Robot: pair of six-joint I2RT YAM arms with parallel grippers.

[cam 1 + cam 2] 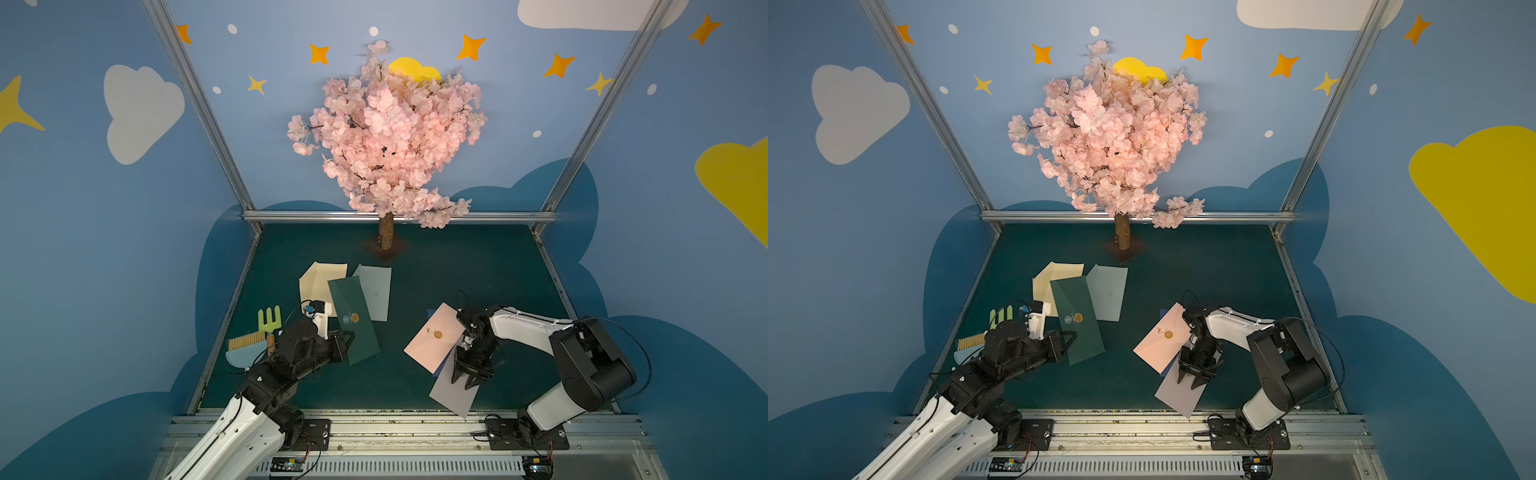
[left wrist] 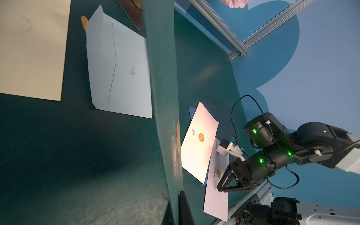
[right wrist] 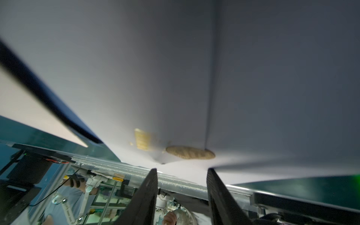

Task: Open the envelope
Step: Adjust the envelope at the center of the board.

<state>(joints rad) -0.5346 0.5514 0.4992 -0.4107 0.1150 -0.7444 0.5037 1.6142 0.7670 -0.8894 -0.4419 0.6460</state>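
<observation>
My left gripper (image 1: 348,338) is shut on the near edge of a dark green envelope (image 1: 355,328) with a gold seal (image 1: 354,318), which is lifted and tilted. In the left wrist view this envelope (image 2: 162,87) stands edge-on between the closed jaws. My right gripper (image 1: 467,379) is open, its tips pointing down at a lavender envelope (image 1: 453,395) near the table's front edge. In the right wrist view the two fingers (image 3: 148,194) stand apart by that envelope's gold seal (image 3: 190,152), with nothing between them.
A pink envelope (image 1: 432,338) with a gold seal overlaps the lavender one, a dark blue sheet (image 1: 430,311) under it. Cream (image 1: 318,280) and pale blue (image 1: 376,291) envelopes lie behind the green one. A brush and green rake (image 1: 270,320) sit left, the blossom tree (image 1: 385,237) behind.
</observation>
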